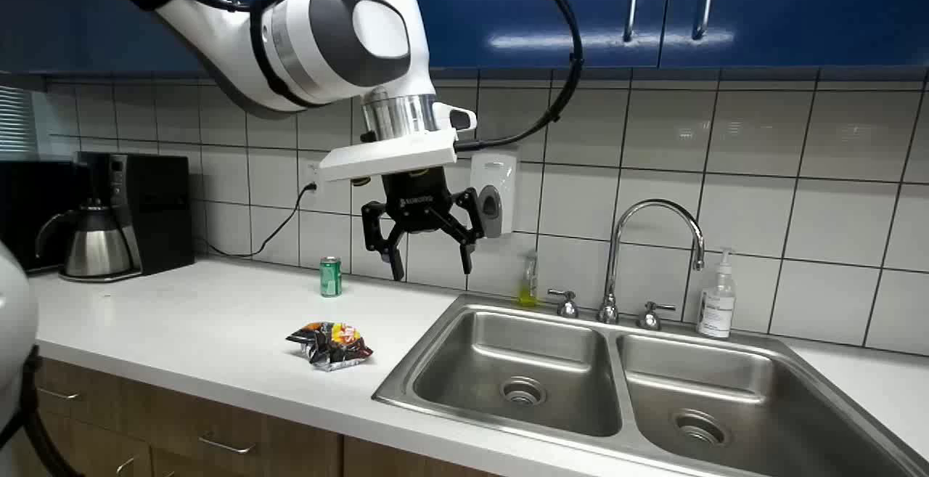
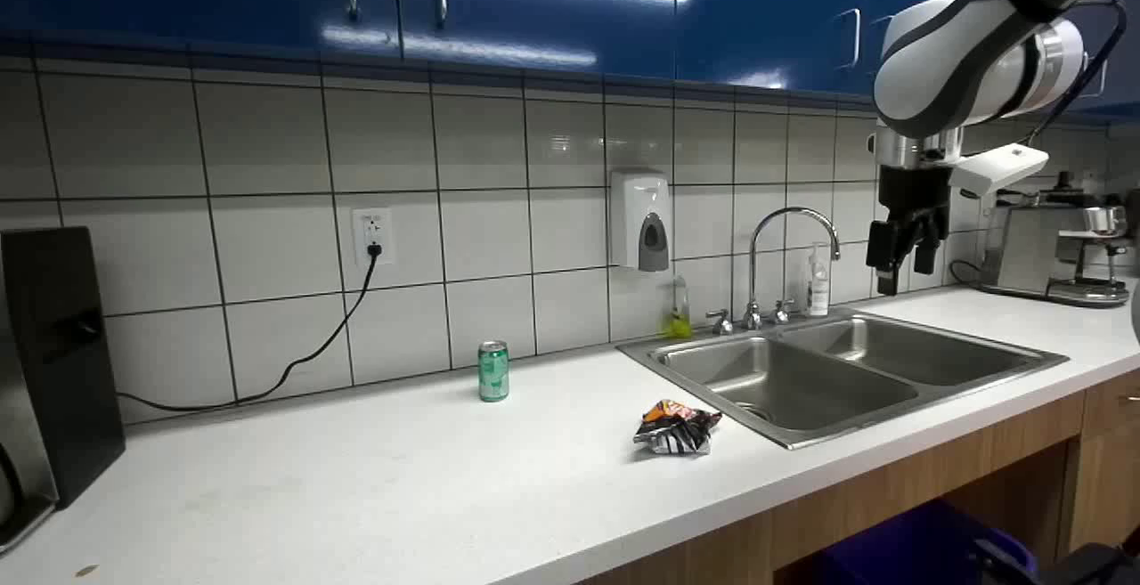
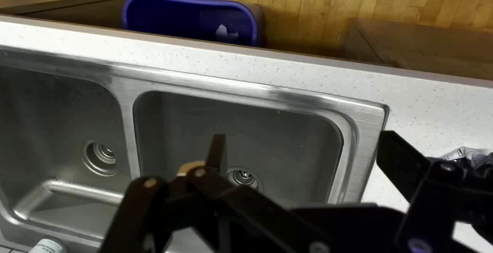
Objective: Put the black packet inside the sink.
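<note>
The black packet (image 1: pixel 330 346) lies crumpled on the white counter just beside the sink. It shows yellow, orange and red marks, and it is also in an exterior view (image 2: pixel 677 431). In the wrist view the packet (image 3: pixel 464 154) is at the right edge, mostly hidden behind a finger. The stainless steel double sink (image 1: pixel 472 368) shows in both exterior views (image 2: pixel 806 389); the basin nearer the packet lies below the fingers in the wrist view (image 3: pixel 269 129). My gripper (image 1: pixel 432 266) is open and empty, well above counter height, fingers pointing down. It also shows in an exterior view (image 2: pixel 907 272).
A green can (image 1: pixel 330 277) stands behind the packet near the wall. The arched faucet (image 1: pixel 615 259), a pump bottle (image 1: pixel 717 310) and a yellow-green soap bottle (image 1: pixel 528 284) line the sink's back. A wall dispenser (image 1: pixel 496 194) and blue cabinets (image 1: pixel 537 12) are above.
</note>
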